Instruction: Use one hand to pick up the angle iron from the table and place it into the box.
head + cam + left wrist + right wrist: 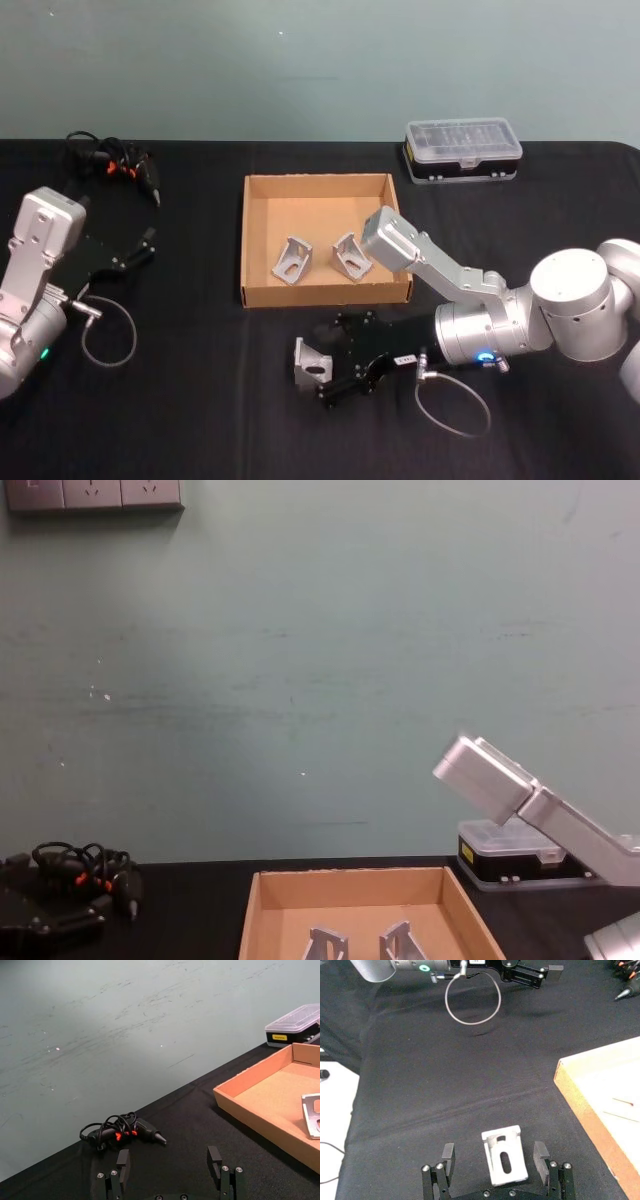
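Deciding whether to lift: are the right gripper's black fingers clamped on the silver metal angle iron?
No, the right gripper has its fingers open, with a gap on each side of the silver metal angle iron.

A small black case with a clear lid (yellow label on its front) sits at far right, near the teal wall. A tangled black cable bundle with orange parts lies at far left, well apart from it. A grey plate, apparently a row of sockets, is mounted high on the wall.
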You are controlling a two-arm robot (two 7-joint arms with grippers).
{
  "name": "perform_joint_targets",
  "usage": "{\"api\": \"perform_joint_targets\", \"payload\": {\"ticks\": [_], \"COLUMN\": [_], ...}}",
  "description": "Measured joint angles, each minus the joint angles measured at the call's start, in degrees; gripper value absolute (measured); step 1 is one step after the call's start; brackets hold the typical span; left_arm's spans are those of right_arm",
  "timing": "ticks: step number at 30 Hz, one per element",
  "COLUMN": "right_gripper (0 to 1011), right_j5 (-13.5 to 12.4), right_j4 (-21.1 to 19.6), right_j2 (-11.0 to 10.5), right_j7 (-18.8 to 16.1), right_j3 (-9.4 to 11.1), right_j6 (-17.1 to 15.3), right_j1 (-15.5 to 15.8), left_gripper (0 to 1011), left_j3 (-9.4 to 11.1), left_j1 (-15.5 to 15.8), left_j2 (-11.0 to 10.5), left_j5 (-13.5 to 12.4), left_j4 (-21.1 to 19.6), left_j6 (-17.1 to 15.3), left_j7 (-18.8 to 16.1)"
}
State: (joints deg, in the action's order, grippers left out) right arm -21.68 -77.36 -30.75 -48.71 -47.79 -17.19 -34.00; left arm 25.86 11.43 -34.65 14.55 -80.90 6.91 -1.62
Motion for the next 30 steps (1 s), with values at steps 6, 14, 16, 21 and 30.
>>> {"api": "perform_joint_targets", "payload": {"ticks": [6, 14, 16, 21, 30], "right_gripper": [1004, 1004, 1004, 1004, 1004], "right_j5": [0.08, 0.18, 0.21, 0.35, 0.58], "right_j4": [2.72, 5.26, 5.89, 6.98, 8.25], "right_j2": [1.57, 3.07, 3.47, 4.22, 5.3], "right_j7": [-0.35, -0.87, -1.01, -1.33, -1.78], "right_j3": [-0.77, -1.44, -1.61, -2.02, -2.66], "right_j6": [0.92, 1.75, 2.0, 2.41, 2.95], "right_j1": [-1.32, -2.43, -2.66, -3.03, -3.53], "left_gripper": [1011, 1011, 1011, 1011, 1011], "left_j3": [0.0, 0.0, 0.0, 0.0, 0.0], "left_j1": [0.0, 0.0, 0.0, 0.0, 0.0], "left_j2": [0.0, 0.0, 0.0, 0.0, 0.0], "left_j5": [0.0, 0.0, 0.0, 0.0, 0.0], "left_j4": [0.0, 0.0, 0.0, 0.0, 0.0], "left_j6": [0.0, 0.0, 0.0, 0.0, 0.0], "left_j7": [0.0, 0.0, 0.0, 0.0, 0.0]}}
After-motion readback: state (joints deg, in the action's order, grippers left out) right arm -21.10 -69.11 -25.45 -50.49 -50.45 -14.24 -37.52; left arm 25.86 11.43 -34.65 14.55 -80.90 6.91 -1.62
